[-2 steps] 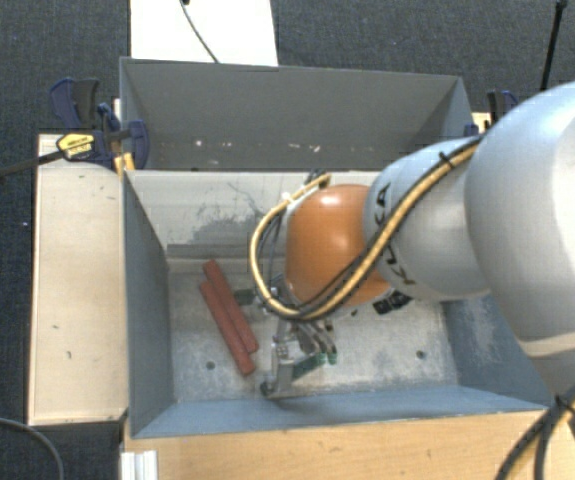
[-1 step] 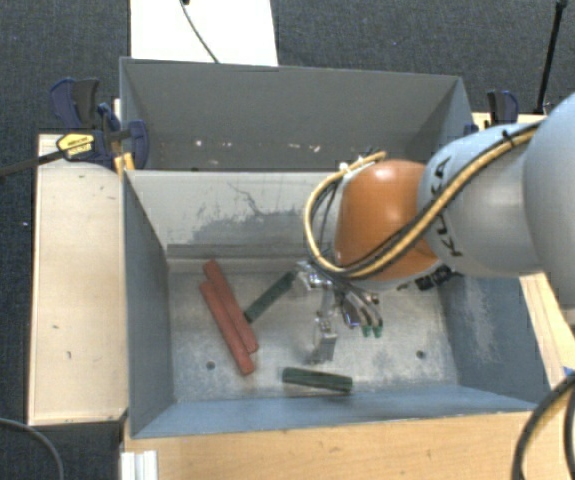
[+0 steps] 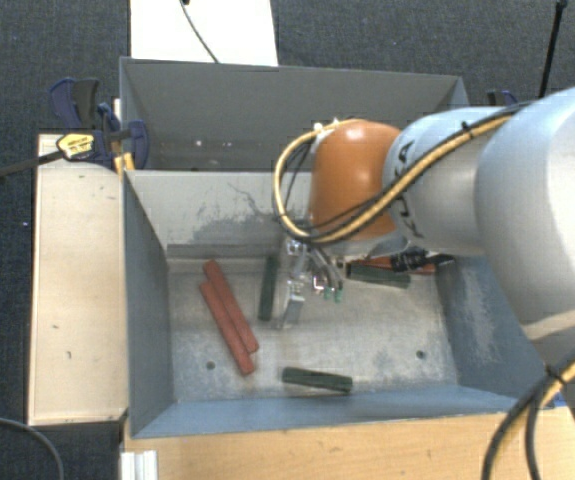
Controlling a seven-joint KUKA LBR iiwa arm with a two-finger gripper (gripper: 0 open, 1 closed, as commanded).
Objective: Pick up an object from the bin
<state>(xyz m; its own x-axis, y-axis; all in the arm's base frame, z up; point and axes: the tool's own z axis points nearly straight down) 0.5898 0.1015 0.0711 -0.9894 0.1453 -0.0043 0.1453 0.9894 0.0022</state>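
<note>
While the gripper hangs low over the floor of the grey bin, the camera view puts it just beside a dark green stick that lies lengthwise near the middle, pointing toward the back wall. Whether the tool is spread or pressed together cannot be told from here, nor whether it touches the stick. By my judgement the step in hand is the approach to a grasp, with nothing lifted yet. The next move would call for the tool to straddle that narrow stick across its width and close squarely, since so slim a thing could roll aside. Two red sticks lie side by side to the left, apart from the green one. A second dark green stick rests near the front wall, and another green piece lies at the right under the arm. The bin's floor is flat, scuffed grey metal, mostly bare, so there is free room around the tool. Dark carpet surrounds the bin.
</note>
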